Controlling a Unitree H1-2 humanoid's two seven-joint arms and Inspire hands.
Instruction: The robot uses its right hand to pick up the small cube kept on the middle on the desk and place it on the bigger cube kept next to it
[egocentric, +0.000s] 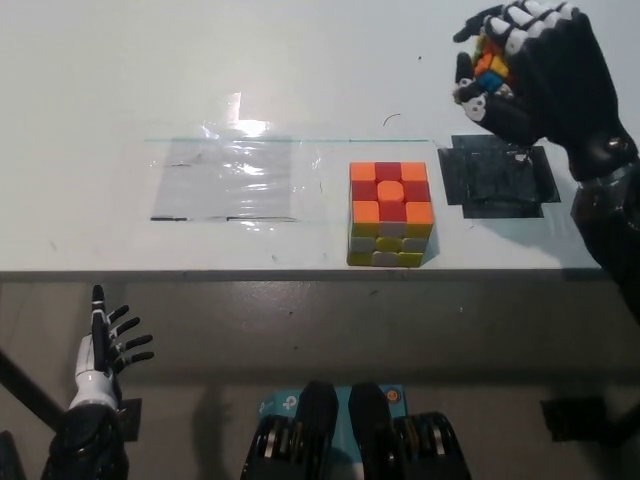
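Observation:
My black right hand (530, 75) is raised over the far right of the desk, shut on the small multicoloured cube (489, 62), which shows between its fingers. The bigger cube (391, 213), orange and red on top with yellow and white sides, stands near the desk's front edge, left of and below the hand. My white left hand (105, 345) rests open below the desk edge at lower left.
A black square mat (498, 177) lies bare on the white desk (300, 60) right of the bigger cube. A clear plastic sheet (230, 180) lies left of the cube. The desk's front edge (200, 272) runs across the picture.

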